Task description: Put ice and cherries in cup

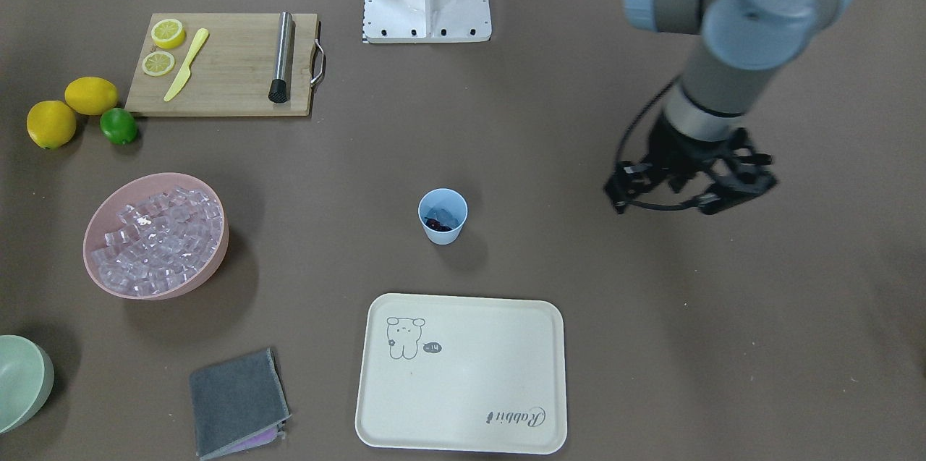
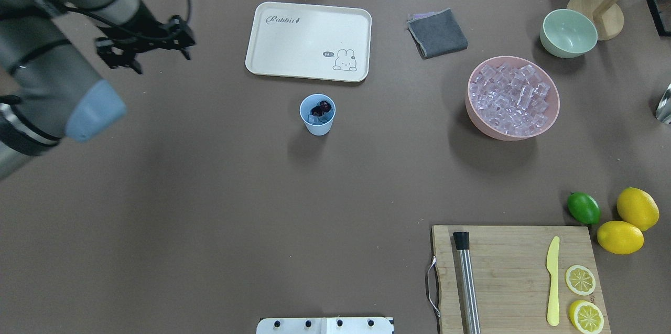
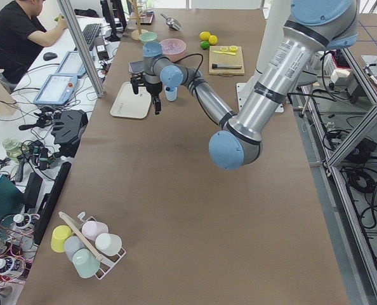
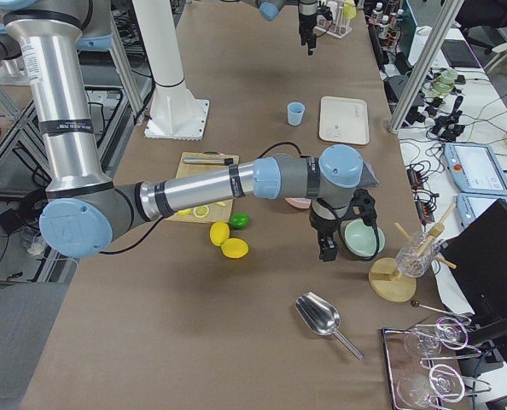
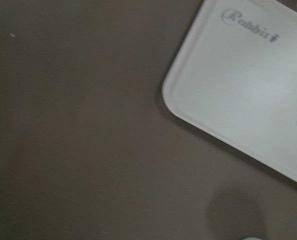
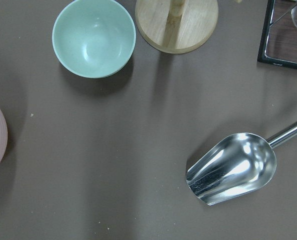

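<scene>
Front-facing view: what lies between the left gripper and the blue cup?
Nothing. In the front-facing view only bare brown table separates the left gripper from the cup; the tray lies off that line.

The cup (image 2: 316,129) stands mid-bench with bare top on every side, and only the tray (image 2: 299,45), toward the operators' edge, is near it. The left half is open bench, with the left gripper (image 2: 149,51) hanging above it beside the tray. The right half is crowded. The cloth (image 2: 437,33), green bowl (image 2: 569,33) and pink bowl (image 2: 498,133) lie toward the far right corner. The board (image 2: 513,266), lime (image 2: 583,208) and lemons (image 2: 637,208) fill the near right corner. A broad bare lane runs between the pink bowl and the board.
</scene>
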Controlling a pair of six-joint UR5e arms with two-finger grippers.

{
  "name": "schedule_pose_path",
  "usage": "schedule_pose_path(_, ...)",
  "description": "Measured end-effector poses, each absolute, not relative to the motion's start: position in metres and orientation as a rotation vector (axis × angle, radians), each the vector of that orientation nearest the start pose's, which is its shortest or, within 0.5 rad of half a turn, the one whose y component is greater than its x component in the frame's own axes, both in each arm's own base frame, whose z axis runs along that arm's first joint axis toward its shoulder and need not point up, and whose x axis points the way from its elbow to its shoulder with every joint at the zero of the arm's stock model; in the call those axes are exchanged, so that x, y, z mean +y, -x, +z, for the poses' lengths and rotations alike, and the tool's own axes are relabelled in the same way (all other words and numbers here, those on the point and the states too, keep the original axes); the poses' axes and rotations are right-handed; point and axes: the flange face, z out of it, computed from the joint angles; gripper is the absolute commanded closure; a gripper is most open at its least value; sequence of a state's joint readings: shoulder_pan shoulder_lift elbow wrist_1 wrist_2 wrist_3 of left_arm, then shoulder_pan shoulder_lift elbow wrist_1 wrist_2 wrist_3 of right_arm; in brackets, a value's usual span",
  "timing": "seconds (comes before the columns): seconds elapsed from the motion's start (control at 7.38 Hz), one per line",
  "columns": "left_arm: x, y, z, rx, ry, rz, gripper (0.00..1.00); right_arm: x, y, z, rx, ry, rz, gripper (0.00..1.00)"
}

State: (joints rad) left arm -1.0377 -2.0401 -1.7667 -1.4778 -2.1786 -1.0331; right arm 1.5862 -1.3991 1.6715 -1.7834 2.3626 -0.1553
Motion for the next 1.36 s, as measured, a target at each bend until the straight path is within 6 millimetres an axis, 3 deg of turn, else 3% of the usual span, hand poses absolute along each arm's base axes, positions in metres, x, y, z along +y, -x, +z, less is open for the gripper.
schedule_pose_path(0.14, -0.584, -0.172, 0.378, 0.803, 0.017, -0.226, 0.02, -0.554, -0.071, 0.539, -0.784, -0.126, -0.158, 0.0)
schedule_pose_path(0.27, -0.572, -0.093, 0.445, 0.796, 0.008, -0.167, 0.02, -0.554, -0.072, 0.538, -0.782, -0.129, -0.159, 0.0)
schedule_pose_path(0.41, -0.547, -0.024, 0.504, 0.794, 0.003, -0.144, 0.02, -0.555, -0.072, 0.537, -0.781, -0.132, -0.16, 0.0)
schedule_pose_path(0.54, -0.517, 0.031, 0.548, 0.792, -0.003, -0.147, 0.02, -0.555, -0.073, 0.536, -0.781, -0.133, -0.16, 0.0)
schedule_pose_path(0.68, -0.488, 0.069, 0.582, 0.79, -0.004, -0.16, 0.02, -0.555, -0.073, 0.536, -0.782, -0.134, -0.16, 0.0)
schedule_pose_path(0.81, -0.469, 0.086, 0.602, 0.788, 0.002, -0.172, 0.02, -0.555, -0.073, 0.535, -0.783, -0.135, -0.161, 0.0)
schedule_pose_path(1.08, -0.457, 0.096, 0.622, 0.784, -0.026, -0.097, 0.02, -0.557, -0.073, 0.532, -0.783, -0.14, -0.163, 0.0)
schedule_pose_path(1.36, -0.488, 0.099, 0.632, 0.782, -0.027, -0.072, 0.02, -0.558, -0.072, 0.531, -0.783, -0.141, -0.164, 0.0)
